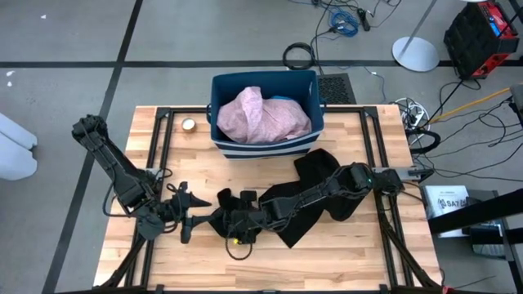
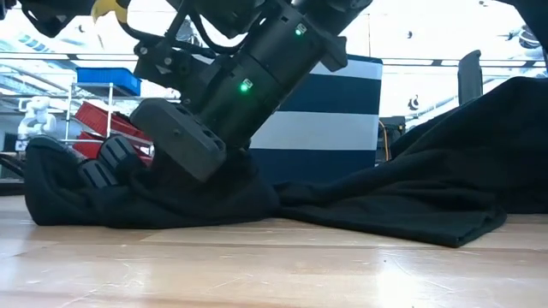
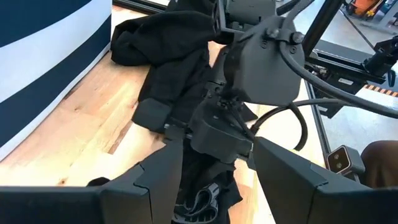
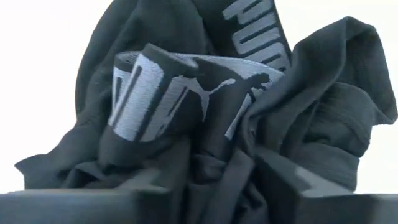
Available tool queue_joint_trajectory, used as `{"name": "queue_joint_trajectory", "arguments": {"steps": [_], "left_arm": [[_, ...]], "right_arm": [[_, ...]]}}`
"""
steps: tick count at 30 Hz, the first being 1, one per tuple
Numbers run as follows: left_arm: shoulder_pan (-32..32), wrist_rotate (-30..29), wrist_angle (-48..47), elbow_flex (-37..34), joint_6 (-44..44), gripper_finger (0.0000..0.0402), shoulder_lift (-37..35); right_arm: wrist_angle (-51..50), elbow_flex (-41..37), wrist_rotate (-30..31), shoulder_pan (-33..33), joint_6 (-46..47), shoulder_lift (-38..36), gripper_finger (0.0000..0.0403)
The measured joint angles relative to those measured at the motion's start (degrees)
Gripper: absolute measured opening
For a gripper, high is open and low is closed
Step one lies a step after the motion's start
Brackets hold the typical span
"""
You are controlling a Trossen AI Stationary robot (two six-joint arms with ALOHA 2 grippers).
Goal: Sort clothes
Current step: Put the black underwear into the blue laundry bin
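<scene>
One wooden table (image 1: 343, 245) under black garments (image 1: 323, 184), cabled grey floor (image 1: 245, 33) around.

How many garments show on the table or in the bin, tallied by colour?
Pink garment, in the bin: 1
Large black garment, spread on the table: 1
Smaller black piece with a printed waistband, at the right gripper: 1
Total: 3

High view: straight down, far. Low view: table level, close behind right gripper (image 2: 111, 162). Wrist views look along fingers; all share the black garment (image 1: 315, 196).
</scene>
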Motion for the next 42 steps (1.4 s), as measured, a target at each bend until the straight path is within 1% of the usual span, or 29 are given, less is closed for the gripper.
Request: {"name": "queue_joint_trajectory", "arguments": {"steps": [5,7,11,14,17,22,24,27,29,35,38,40,42], "left_arm": [[0.0,0.0,0.0,0.0,0.0,0.0206,0.0],[0.0,0.0,0.0,0.0,0.0,0.0206,0.0],[0.0,-0.3,0.0,0.0,0.3,0.0206,0.0],[0.0,-0.4,0.0,0.0,0.4,0.0206,0.0],[0.0,-0.8,-0.1,0.0,0.5,0.0206,0.0],[0.0,-2.2,-0.3,0.0,1.9,0.0206,0.6],[0.0,-3.1,-0.3,0.0,1.9,0.0206,1.1],[0.0,-3.1,-0.5,0.0,1.9,0.0206,2.0],[0.0,-3.1,-0.4,0.0,1.6,0.0206,2.7],[0.0,-3.1,0.1,0.0,1.3,0.0206,4.8],[0.0,-3.0,0.1,0.0,0.0,0.0206,5.5],[0.0,-3.0,0.3,0.0,-0.1,0.0206,5.9],[0.0,-3.0,0.3,0.0,-0.1,0.0206,6.1]], "right_arm": [[-0.4,0.1,1.9,0.7,-0.8,-0.4,0.003],[-1.4,1.2,3.0,1.1,-2.3,-0.3,0.0017],[-6.5,6.3,4.9,1.7,-5.2,-1.0,0.0022],[-12.8,11.5,5.7,2.1,-8.5,-2.0,0.0018],[-18.7,17.4,9.0,2.5,-11.2,-4.6,0.0016],[-28.9,25.1,17.9,3.3,-16.0,-7.0,0.0016],[-32.8,26.9,23.0,4.2,-17.6,-9.0,0.0016],[-37.5,28.2,31.7,4.6,-19.0,-13.4,0.0016],[-40.4,28.2,34.4,3.5,-19.4,-16.0,0.0016],[-44.0,28.2,34.7,-2.4,-19.4,-25.6,0.0016],[-44.7,28.2,34.5,-7.5,-19.7,-29.5,0.0017],[-44.9,28.2,32.5,-11.5,-20.5,-31.4,0.0018],[-44.8,28.1,28.4,-15.9,-20.8,-33.1,0.0017]]}}
